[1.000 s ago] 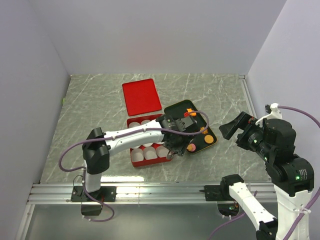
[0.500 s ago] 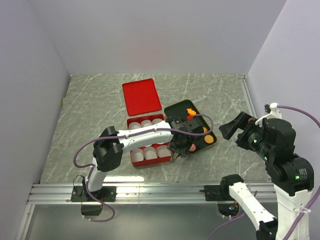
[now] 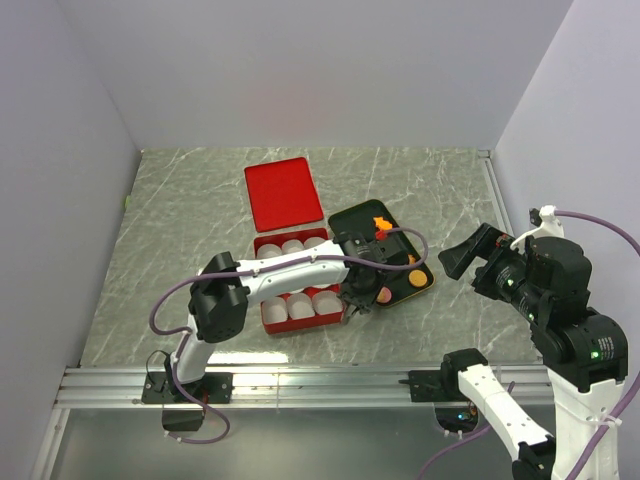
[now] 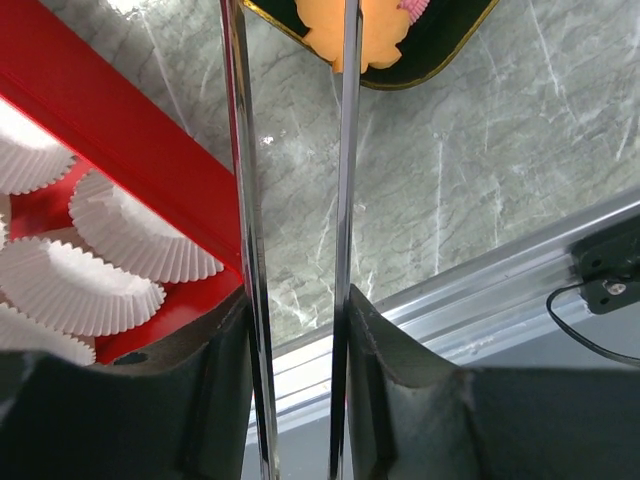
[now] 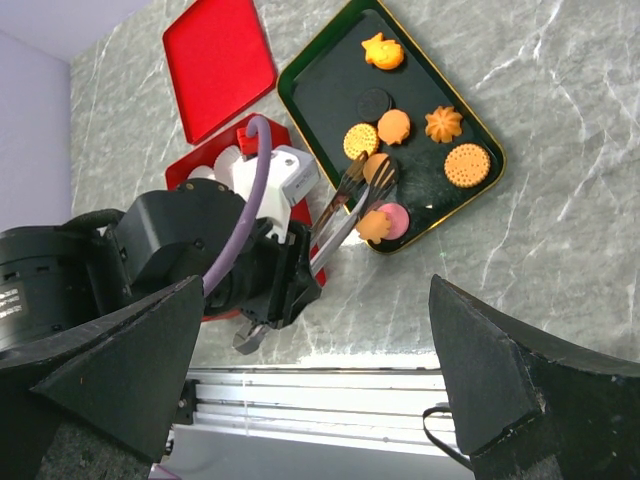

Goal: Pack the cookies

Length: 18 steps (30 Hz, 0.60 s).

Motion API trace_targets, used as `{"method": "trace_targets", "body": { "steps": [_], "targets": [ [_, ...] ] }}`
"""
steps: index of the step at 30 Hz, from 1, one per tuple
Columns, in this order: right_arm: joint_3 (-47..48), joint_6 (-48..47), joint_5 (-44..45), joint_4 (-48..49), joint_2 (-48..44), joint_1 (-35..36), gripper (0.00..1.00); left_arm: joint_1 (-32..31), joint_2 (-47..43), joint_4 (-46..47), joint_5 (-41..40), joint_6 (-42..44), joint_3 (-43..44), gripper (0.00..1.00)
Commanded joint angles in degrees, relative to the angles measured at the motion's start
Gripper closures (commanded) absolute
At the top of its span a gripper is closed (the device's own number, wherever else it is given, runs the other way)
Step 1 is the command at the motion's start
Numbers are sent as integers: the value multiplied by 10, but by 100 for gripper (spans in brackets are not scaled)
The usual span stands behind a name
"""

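Top view: the desk (image 3: 190,220) carries one red box (image 3: 300,328), one red lid (image 3: 284,193) lying flat at the box's 12 o'clock, and one black tray (image 3: 350,218) just beside the box at its 3 o'clock. Six paper cups (image 3: 300,305) show in the box, three in the far row and three in the near row; the left arm hides the middle. The left pincer (image 3: 368,290) is low over the tray's 7 o'clock corner. Four cookies (image 3: 415,277) can be made out past the arm. The right pincer (image 3: 463,255) hangs at the tray's 3 o'clock, well apart from it, spread wide and empty

Left wrist view: two long metal prongs run up the picture with a narrow gap. Their tips pass the top edge, so I cannot tell whether they pinch anything. One scalloped orange cookie (image 4: 375,35) lies under the right prong, with one pink cookie (image 4: 420,8) at its 1 o'clock. Four paper cups sit at 9 o'clock

Right wrist view: nine cookies lie on the tray: seven orange, one pink, one dark (image 5: 375,103). The prongs end beside an orange one; the grip is unclear
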Motion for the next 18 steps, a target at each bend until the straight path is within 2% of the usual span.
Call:
{"method": "trace_targets", "body": {
  "steps": [1,5,9,18],
  "targets": [
    [2,-9,6,11,9,2,0,-3,-15,-16,-13,-10,47,69],
    [6,-12,6,12,11,4,0,9,-59,-44,-31,-22,92,69],
    [4,-9,-7,15,18,3,0,26,-133,-56,-50,-48,77,68],
    [15,-3,-33,36,36,4,0,38,-317,-63,-76,-109,-112,66]
  ]
}}
